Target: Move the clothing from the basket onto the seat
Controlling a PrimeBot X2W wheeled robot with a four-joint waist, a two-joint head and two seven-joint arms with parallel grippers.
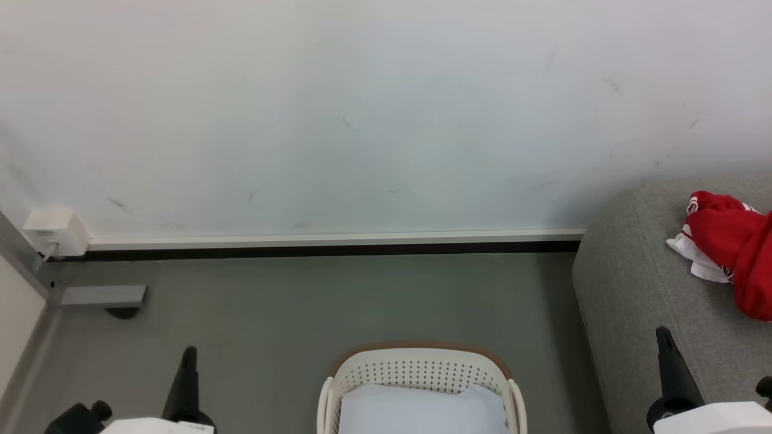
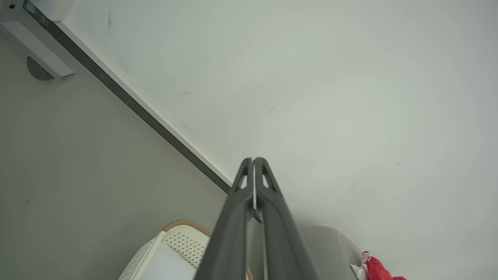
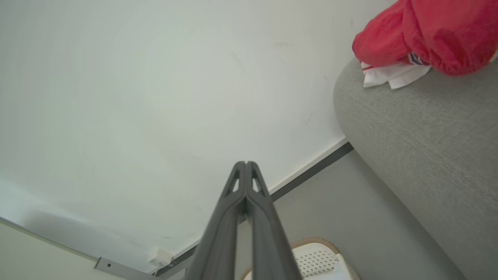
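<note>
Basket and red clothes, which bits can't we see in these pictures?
- The basket: the head view's bottom edge cuts off its near part; the pale sheet hides whatever lies underneath.
- The clothing: the head view's right edge cuts it; how many garments, unclear.
- The seat: mostly beyond that right edge.
- Left wrist view: the left gripper covers part of the basket.

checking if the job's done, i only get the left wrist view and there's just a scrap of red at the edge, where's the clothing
Observer: The clothing lies bunched on top of the seat, red with white trim poking out.
Operator: any red in the basket
Observer: The part of the basket in the head view holds a pale sheet with nothing red on it; its near end is cut off by the frame.
Operator: right gripper?
Observer: The right gripper is shut and empty, pointing toward the wall.
</note>
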